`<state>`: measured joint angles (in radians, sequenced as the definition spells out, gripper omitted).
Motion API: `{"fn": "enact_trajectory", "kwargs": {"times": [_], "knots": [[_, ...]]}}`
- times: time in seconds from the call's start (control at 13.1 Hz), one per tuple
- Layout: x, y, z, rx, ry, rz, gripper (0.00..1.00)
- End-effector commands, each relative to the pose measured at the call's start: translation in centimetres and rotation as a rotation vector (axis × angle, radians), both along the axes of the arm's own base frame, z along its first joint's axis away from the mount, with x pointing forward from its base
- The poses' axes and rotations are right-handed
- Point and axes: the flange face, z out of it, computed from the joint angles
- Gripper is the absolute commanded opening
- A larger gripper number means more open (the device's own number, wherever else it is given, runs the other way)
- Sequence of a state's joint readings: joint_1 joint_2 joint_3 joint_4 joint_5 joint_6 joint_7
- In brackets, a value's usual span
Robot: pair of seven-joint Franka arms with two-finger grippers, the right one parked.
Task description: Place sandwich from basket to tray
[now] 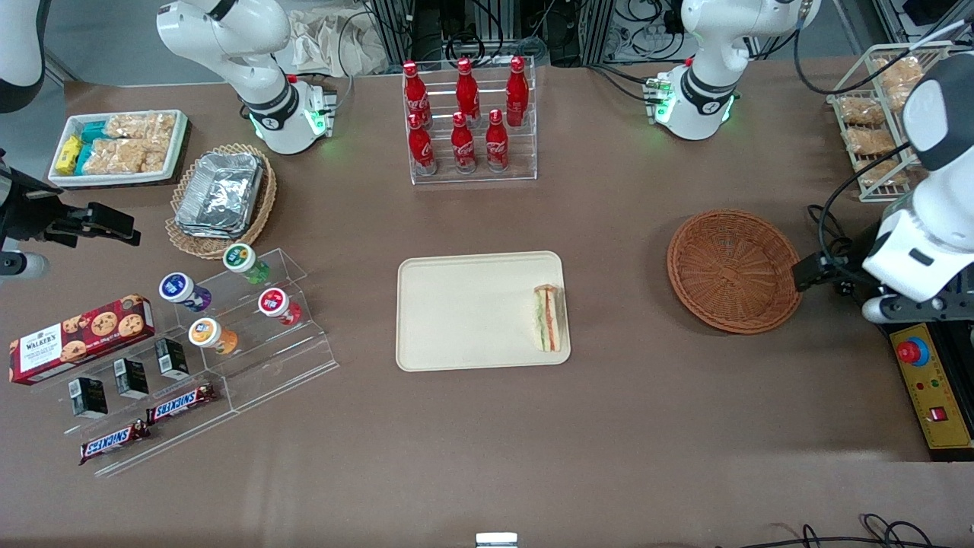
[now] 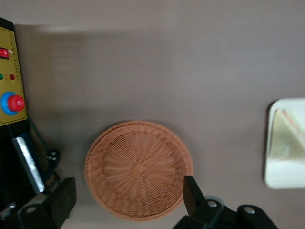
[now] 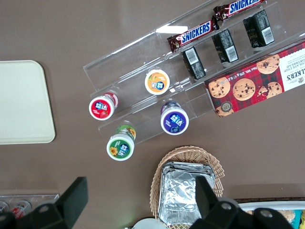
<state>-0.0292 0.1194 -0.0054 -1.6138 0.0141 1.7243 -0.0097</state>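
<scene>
The sandwich, a wrapped wedge with green and red filling, lies on the beige tray at the tray's edge toward the working arm's end. It also shows in the left wrist view as the sandwich on the tray. The reddish-brown basket sits beside the tray with nothing in it. My gripper hangs above the table at the basket's rim, on the side away from the tray. In the wrist view the gripper is open, its fingers spread wide over the basket, holding nothing.
A yellow control box and a wire snack rack stand at the working arm's end. A rack of cola bottles stands farther from the camera than the tray. An acrylic stand with yogurt cups, a foil-tray basket and a white snack bin lie toward the parked arm's end.
</scene>
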Motion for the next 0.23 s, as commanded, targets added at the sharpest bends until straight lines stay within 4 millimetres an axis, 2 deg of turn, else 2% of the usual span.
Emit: {"fn": "enact_trajectory", "kwargs": {"times": [0.0, 0.15], "knots": [[-1.36, 1.51, -0.44, -0.014, 0.019, -0.068, 1.0], [-0.95, 2.18, -0.17, -0.008, 0.015, -0.07, 1.0]]}}
